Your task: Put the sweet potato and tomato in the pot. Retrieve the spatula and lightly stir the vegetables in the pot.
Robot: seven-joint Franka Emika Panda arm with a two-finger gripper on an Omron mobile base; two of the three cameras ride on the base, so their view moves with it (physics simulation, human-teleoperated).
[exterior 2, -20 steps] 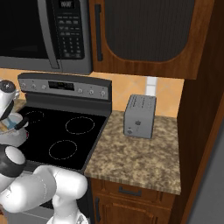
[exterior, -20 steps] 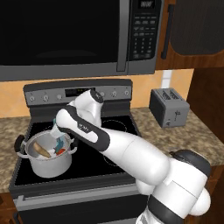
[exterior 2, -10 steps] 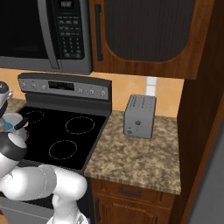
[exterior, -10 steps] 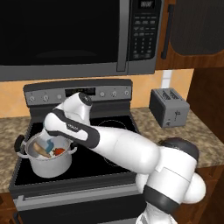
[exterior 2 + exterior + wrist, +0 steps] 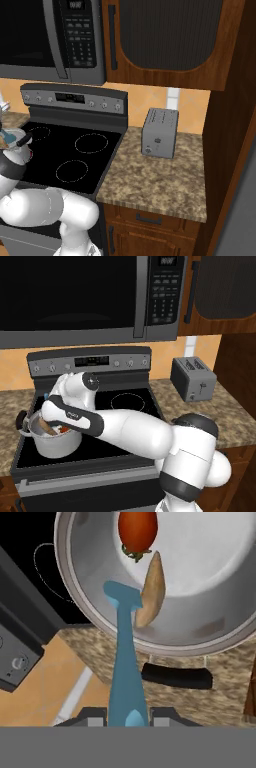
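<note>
Hand view puts you right over the shiny steel straight-sided pot (image 5: 210,624), whose rim curves across the middle and upper part of the frame. Your gripper (image 5: 128,718) sits at the bottom centre, its two dark tips pressed against the handle of the long flat blue-grey spatula (image 5: 125,662), so it is clamped on that tool. The spatula runs up the frame and its blade end crosses the near rim into the pot, touching the lower end of the pale tan tapered sweet potato (image 5: 151,592). The small red tomato (image 5: 137,529) lies just above the root's upper tip, at the top centre. To the right of both vegetables you have a broad bare stretch of pot floor. One black loop handle (image 5: 176,676) sits just below the rim, right of the spatula.

In the left base view the pot (image 5: 52,442) stands at the lower left, on the front left of the black glass stovetop (image 5: 130,401), with the tomato (image 5: 64,429) peeking over the rim. The burners to its right are bare. A grey boxy toaster (image 5: 193,377) stands well apart on the speckled stone counter (image 5: 230,416) at right.
</note>
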